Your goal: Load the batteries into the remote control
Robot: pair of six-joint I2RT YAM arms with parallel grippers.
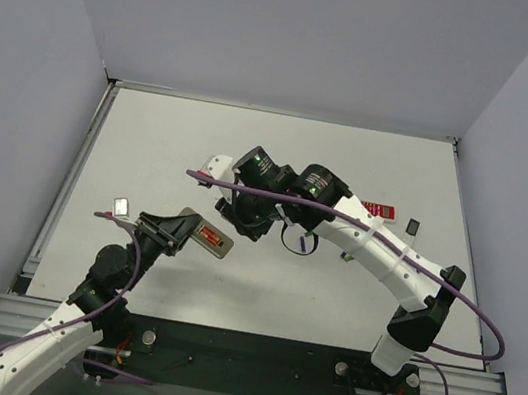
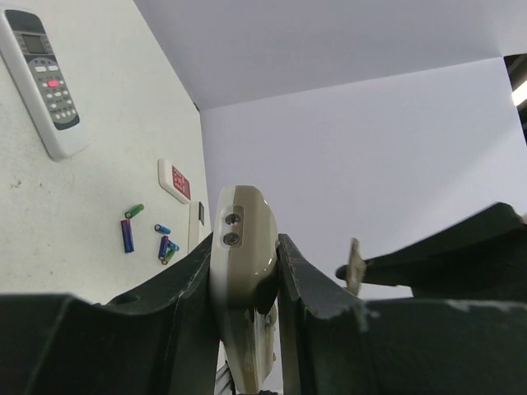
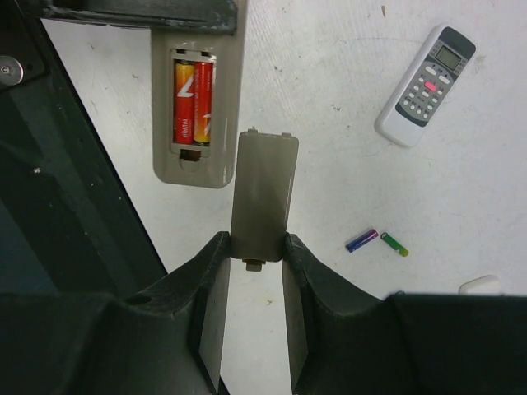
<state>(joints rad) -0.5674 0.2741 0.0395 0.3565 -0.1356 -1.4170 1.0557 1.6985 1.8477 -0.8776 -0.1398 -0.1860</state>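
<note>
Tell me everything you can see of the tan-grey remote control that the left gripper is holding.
It is a tan-grey, plastic-looking oblong remote control with rounded corners, its back side facing up. One end is clamped in the shut left gripper. Its battery bay is uncovered and holds two red-and-orange batteries lying side by side.

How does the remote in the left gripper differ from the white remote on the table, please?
The held remote shows its tan back, compartment open with red batteries; the white remote lies face up. The left gripper clamps the held remote; the white remote lies free. Both are oblong.
</note>
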